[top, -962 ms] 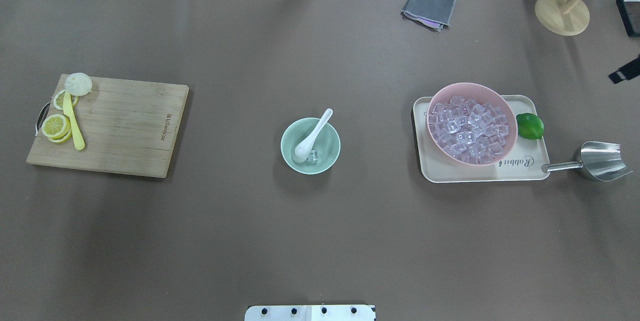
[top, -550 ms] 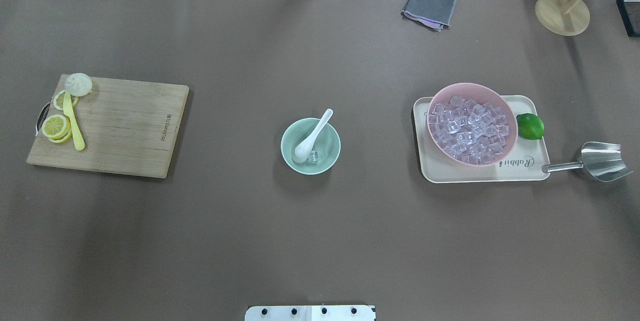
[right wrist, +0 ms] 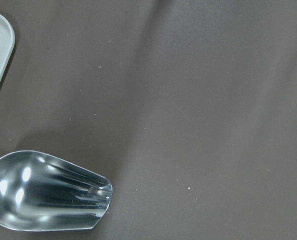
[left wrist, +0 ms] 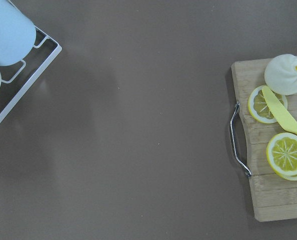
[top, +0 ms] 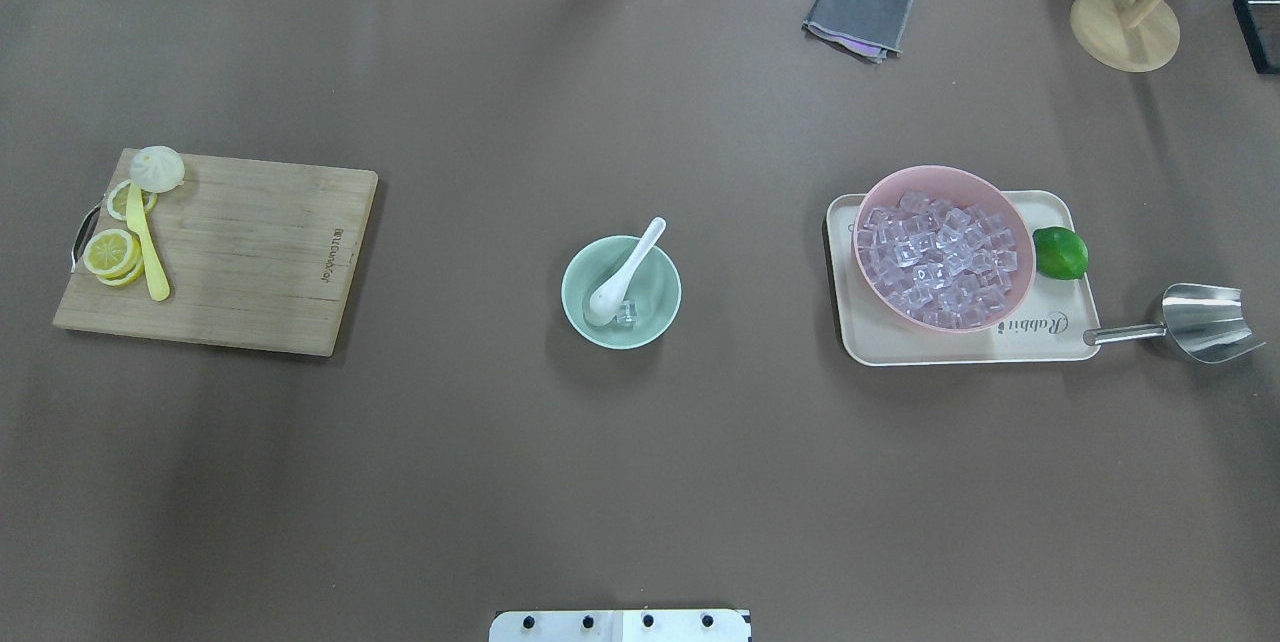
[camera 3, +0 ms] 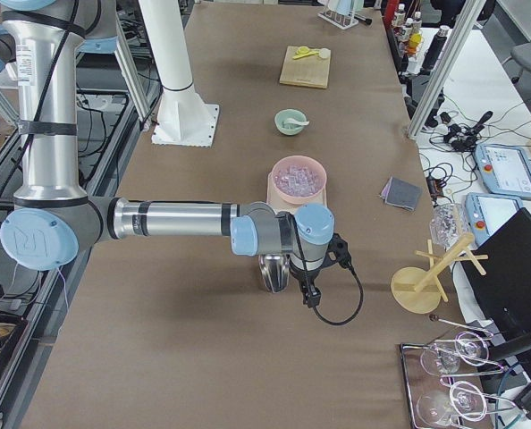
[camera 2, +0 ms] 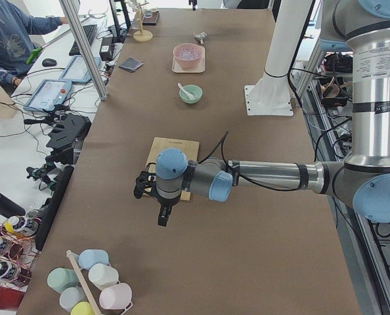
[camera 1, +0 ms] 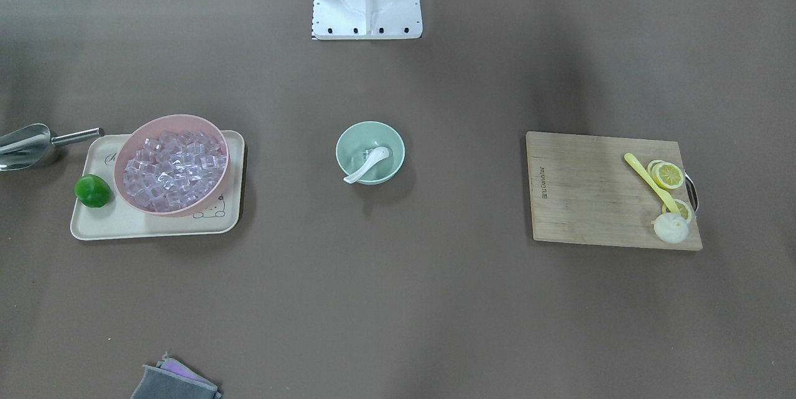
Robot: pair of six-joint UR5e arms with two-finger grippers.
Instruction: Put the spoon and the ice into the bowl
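At the centre of the overhead view stands the small round mint-green bowl [top: 660, 284]. The small glossy white soup spoon [top: 625, 272] lies inside it, scoop down on the floor of the bowl and short handle leaning up over the rim toward the upper right, a pose that lets the rim prop it. Touching the scoop at its lower right sits a clear ice cube [top: 627, 313]; whether there is more than one cannot be told. The rest of the translucent cubes fill the larger pink bowl [top: 945, 171] on the cream tray [top: 870, 342] at the right, with the steel scoop [top: 1205, 322] lying just off the tray's lower right corner.

Both task items appear to be in the bowl, so the job looks done. Neither arm is near it. The left gripper [camera 2: 161, 213] hangs over bare table beside the bamboo cutting board [top: 250, 252], and the right gripper [camera 3: 308, 293] hangs above the steel scoop. Whether either is open or closed cannot be told, as only the side views show them.
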